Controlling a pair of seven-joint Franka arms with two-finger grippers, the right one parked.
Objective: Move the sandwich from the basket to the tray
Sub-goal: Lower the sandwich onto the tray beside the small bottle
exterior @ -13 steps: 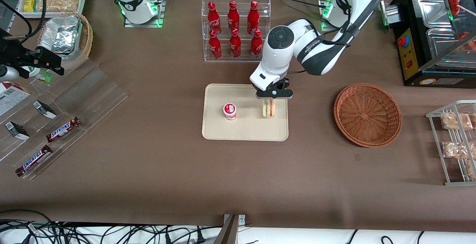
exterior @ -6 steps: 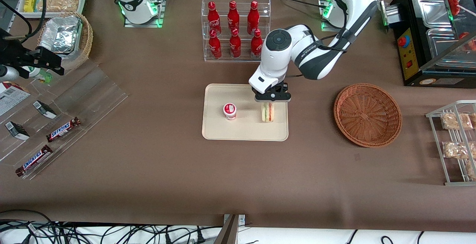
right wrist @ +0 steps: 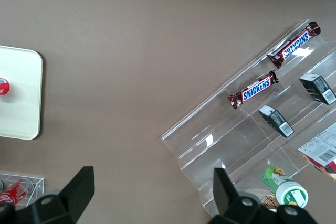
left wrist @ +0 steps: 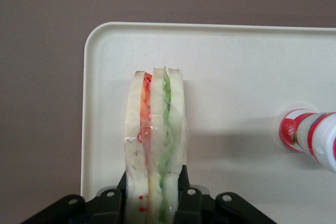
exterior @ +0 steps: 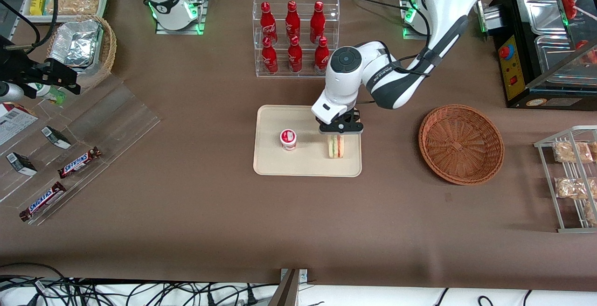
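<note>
Over the tray (exterior: 270,166), the gripper (exterior: 340,130) grasps the sandwich (exterior: 335,147) from above, its two fingers (left wrist: 185,178) pressed against the bread on either side. The sandwich stands on edge, its filling layers upright, at the end of the tray nearest the basket (exterior: 461,143). A small red-and-white cup (exterior: 288,139) stands on the same tray beside it, apart from it. The basket sits on the counter (exterior: 298,231) toward the working arm's end.

Left arm reaching low, claw (exterior: 336,134) pointing down, fingers clamped close.
</note>
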